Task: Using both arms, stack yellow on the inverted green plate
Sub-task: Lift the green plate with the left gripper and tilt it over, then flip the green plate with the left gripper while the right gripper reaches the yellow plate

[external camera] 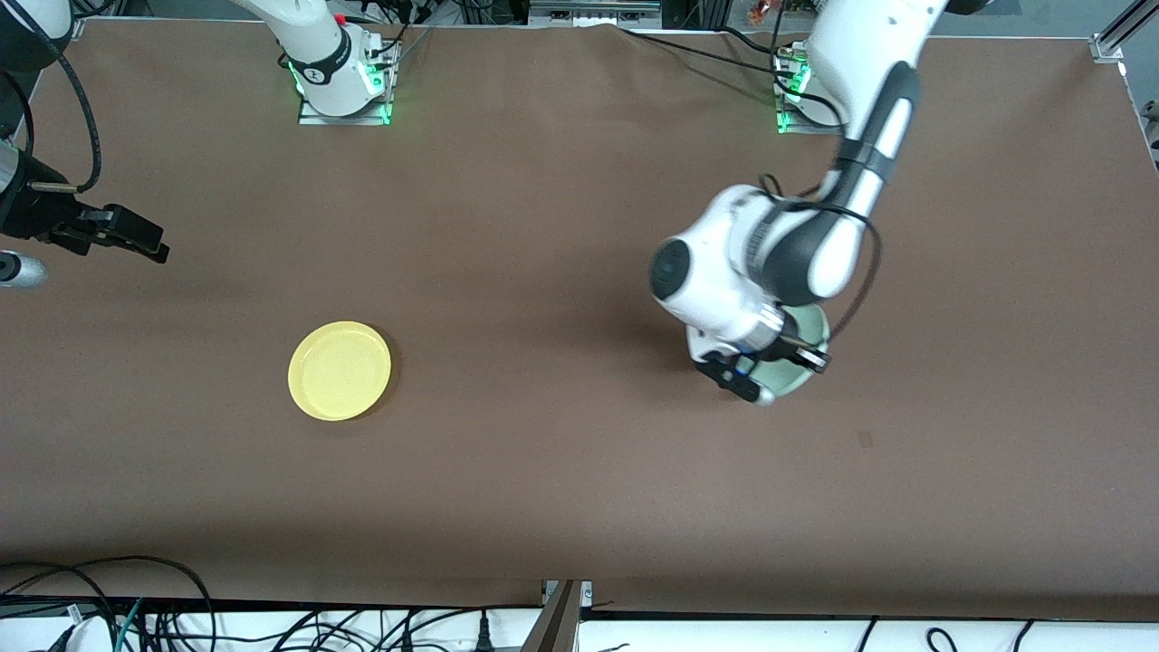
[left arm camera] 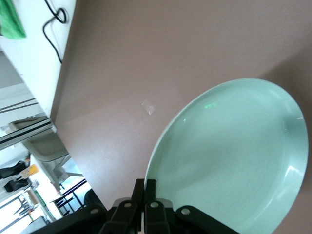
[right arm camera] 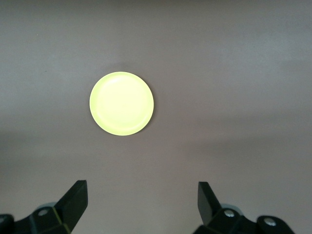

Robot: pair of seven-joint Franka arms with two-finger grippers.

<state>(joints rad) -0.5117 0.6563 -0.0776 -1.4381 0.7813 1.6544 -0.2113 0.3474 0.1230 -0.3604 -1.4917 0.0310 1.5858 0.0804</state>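
Observation:
The yellow plate (external camera: 340,370) lies rim up on the brown table toward the right arm's end; it also shows in the right wrist view as the yellow plate (right arm camera: 121,103). The pale green plate (external camera: 806,360) is mostly hidden under the left arm's wrist. My left gripper (external camera: 756,380) is shut on it. In the left wrist view the left gripper (left arm camera: 145,187) pinches the rim of the green plate (left arm camera: 229,165), whose smooth face takes up the lower right of that view. My right gripper (external camera: 136,237) hangs open over the table's edge at the right arm's end, and the right gripper (right arm camera: 141,187) holds nothing.
The two arm bases (external camera: 342,86) (external camera: 801,95) stand along the table's edge farthest from the front camera. Cables (external camera: 136,607) lie past the nearest edge. A small dark mark (external camera: 865,439) sits on the cloth near the green plate.

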